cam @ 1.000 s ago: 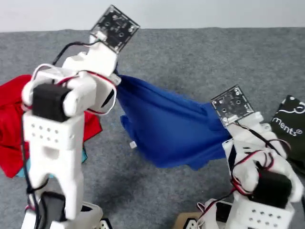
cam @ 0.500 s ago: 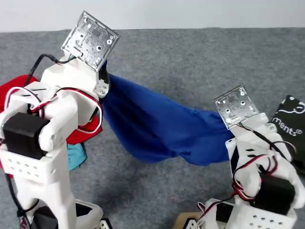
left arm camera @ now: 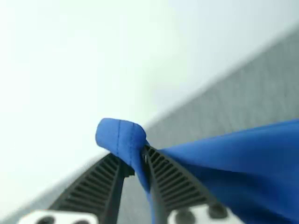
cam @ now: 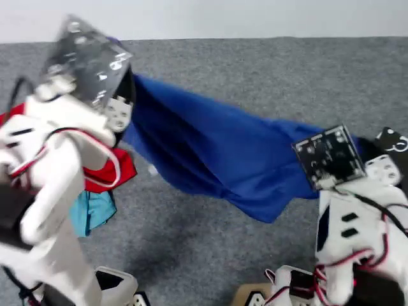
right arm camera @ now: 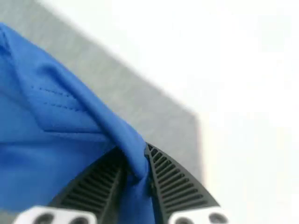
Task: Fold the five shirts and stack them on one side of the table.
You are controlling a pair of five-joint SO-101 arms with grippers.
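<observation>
Grey table (cam: pixel 255 76): you are working over its middle, and the far strip toward the pale wall is lying bare.

Blue shirt (cam: pixel 217 153): it is hanging in the air between your two arms, off the table as far as the high view tells. Compared with a second ago it is spreading wider and sitting higher, and the sagging lower edge is drawing flatter. Judgement: you are stretching it out ahead of laying it down for the first fold; no fold is made yet.

Left arm (cam: pixel 57 159): it has been climbing and swinging outward and away from you. Right arm (cam: pixel 357 210): it has been climbing too, shifting only a little outward.

Red shirt (cam: pixel 108 175): it is lying crumpled under the left arm, with a teal garment (cam: pixel 92 210) poking out beside it. Both are crowding the left edge.

Dark printed item (cam: pixel 395 140): it is sitting at the right edge, just beside the right arm.

Judgement: the open room is lying in the centre and far half, so you are best setting the shirt down there.

Left gripper (left arm camera: pixel 140 161): its jaws are pinching tight on a bunched corner of the shirt. Right gripper (right arm camera: pixel 138 168): likewise clamping a folded edge, with no gap showing.
</observation>
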